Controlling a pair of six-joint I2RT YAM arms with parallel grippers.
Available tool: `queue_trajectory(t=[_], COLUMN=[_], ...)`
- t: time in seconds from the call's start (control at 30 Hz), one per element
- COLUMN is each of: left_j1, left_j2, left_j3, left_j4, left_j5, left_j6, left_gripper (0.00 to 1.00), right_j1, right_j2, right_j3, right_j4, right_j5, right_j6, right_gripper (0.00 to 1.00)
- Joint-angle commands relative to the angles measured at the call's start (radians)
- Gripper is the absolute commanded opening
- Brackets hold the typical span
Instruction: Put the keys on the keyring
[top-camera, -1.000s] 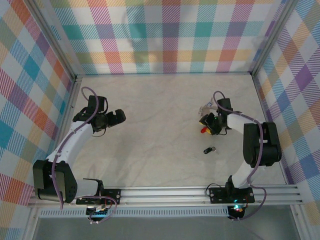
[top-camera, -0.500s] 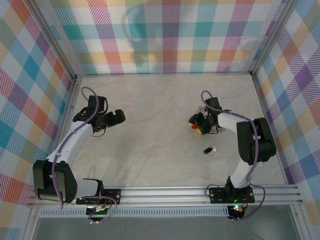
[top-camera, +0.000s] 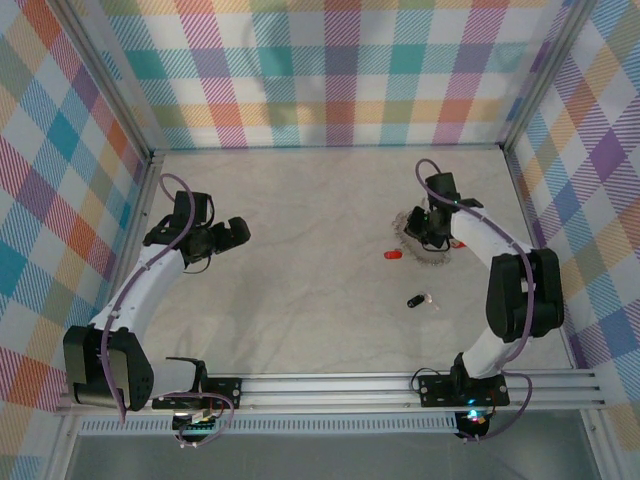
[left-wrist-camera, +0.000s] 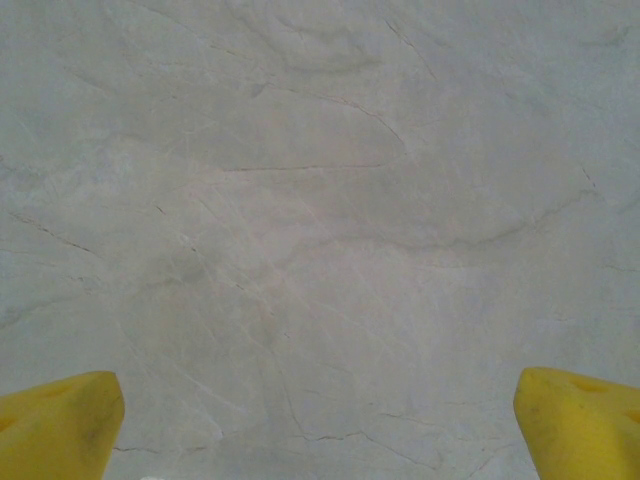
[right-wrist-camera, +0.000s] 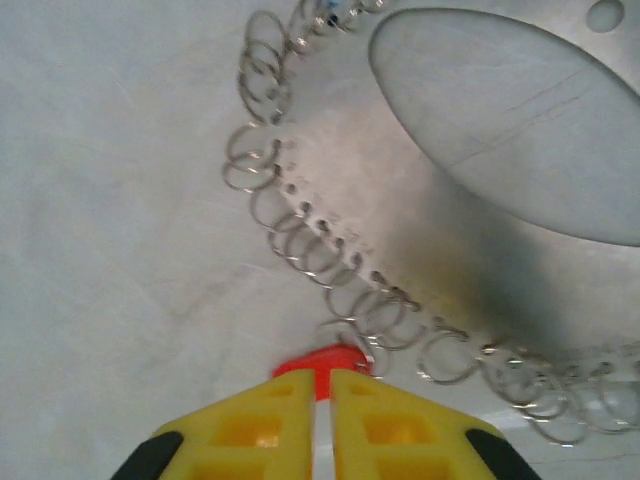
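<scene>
Two keys lay loose on the table (top-camera: 300, 200): the red-headed key (top-camera: 392, 256) just at 8 o'clock of the keyring (top-camera: 409, 238), and the black-headed key (top-camera: 417, 300) near its 6 o'clock, apart from it. The right gripper (top-camera: 430, 238) sat over the keyring with its fingers (right-wrist-camera: 270, 420) drawn to a thin slit. A red edge showed past their tips, though whether anything was pinched could not be told. The left gripper (top-camera: 237, 232) stood wide and empty at 9 o'clock of the table. The keys looked light, stiff and slippery, best pinched across the plastic head. The keyring's fine wire loops (right-wrist-camera: 300, 245) would likely snag and slide.
</scene>
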Motion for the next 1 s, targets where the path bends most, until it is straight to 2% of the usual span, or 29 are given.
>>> queue_trajectory(t=[0.0, 0.03, 0.17, 0.47, 0.73, 0.97], left_j1=[-0.009, -0.009, -0.009, -0.01, -0.009, -0.01], left_j2=[-0.032, -0.035, -0.041, -0.049, -0.05, -0.061], left_j3=[0.007, 0.01, 0.016, 0.026, 0.026, 0.024], left_j4=[0.015, 0.015, 0.009, -0.004, -0.007, -0.01], left_j5=[0.025, 0.027, 0.025, 0.021, 0.034, 0.035], left_j6=[-0.013, -0.014, -0.004, 0.007, 0.003, 0.006], left_gripper=[1.0, 1.0, 1.0, 1.0, 1.0, 1.0], right_j1=[0.005, 0.005, 0.005, 0.055, 0.088, 0.116], right_j2=[0.068, 0.083, 0.131, 0.212, 0.236, 0.201], right_j3=[0.049, 0.061, 0.092, 0.109, 0.132, 0.14], right_j4=[-0.116, -0.129, -0.176, -0.178, -0.203, -0.229], right_j5=[0.063, 0.072, 0.114, 0.191, 0.23, 0.289], right_j6=[-0.083, -0.103, -0.156, -0.162, -0.142, -0.114], right_gripper=[0.09, 0.1, 0.23, 0.18, 0.24, 0.23])
